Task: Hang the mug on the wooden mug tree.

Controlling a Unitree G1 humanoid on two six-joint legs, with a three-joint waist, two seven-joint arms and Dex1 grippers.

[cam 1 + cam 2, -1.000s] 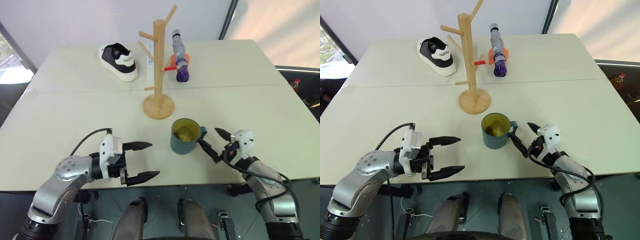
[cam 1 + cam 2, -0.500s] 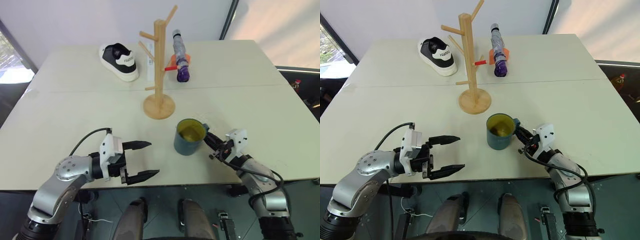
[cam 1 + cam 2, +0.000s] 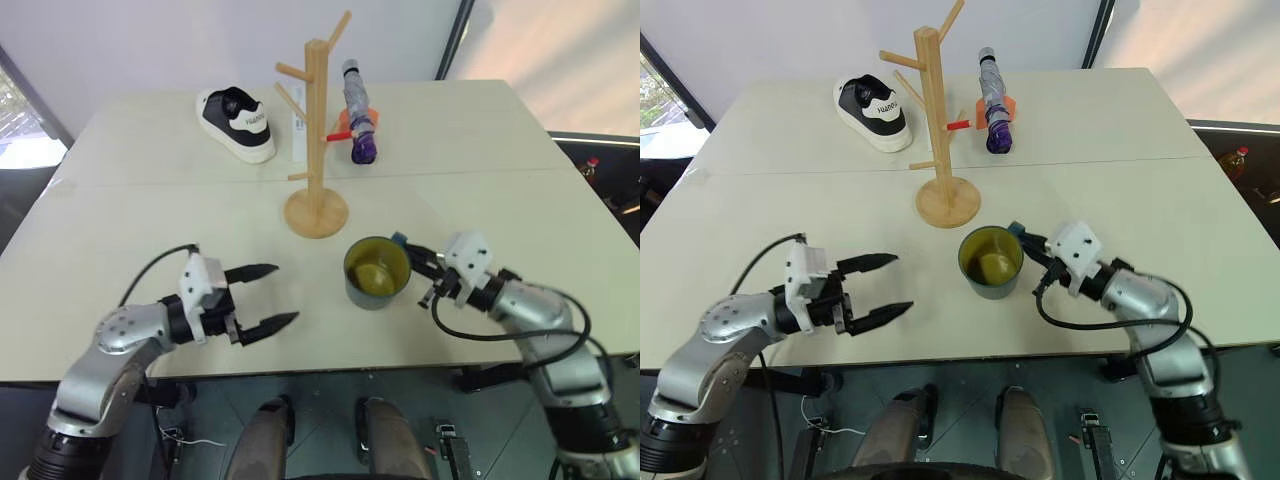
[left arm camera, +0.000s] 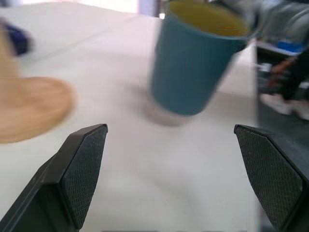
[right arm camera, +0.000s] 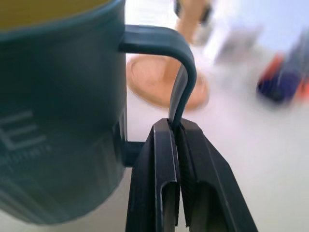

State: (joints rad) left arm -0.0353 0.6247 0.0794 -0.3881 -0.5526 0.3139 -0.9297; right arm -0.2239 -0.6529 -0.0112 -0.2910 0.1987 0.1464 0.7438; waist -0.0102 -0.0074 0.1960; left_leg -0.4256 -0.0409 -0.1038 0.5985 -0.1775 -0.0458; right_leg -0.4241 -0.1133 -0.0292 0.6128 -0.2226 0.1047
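Between the two black fingers (image 5: 166,164) of the right gripper (image 3: 418,262) sits the mug's handle (image 5: 181,82), and the right wrist view settles it: both fingers pinched flat against the loop's outer bar, jaws closed on it. From the head views that pinch shows just left of the white wrist housing. The mug (image 3: 376,272) hangs just left of the right gripper, tilted, its yellow-green inside facing up. In the left wrist view its base stands clear above the table (image 3: 160,215), a shadow underneath, a gap the head views don't give.

Over to the left gripper (image 3: 262,298): jaws wide apart, nothing between them, pointing toward the mug across bare tabletop. The mug is near but well short of its fingertips.

The tree (image 3: 317,140) stands beyond the mug and slightly to its left, disc base close to the rim. Its pegs angle up to both sides. Past the tree lie a shoe (image 3: 237,122) and an umbrella (image 3: 359,113), well away. The table's near edge runs just under both grippers.
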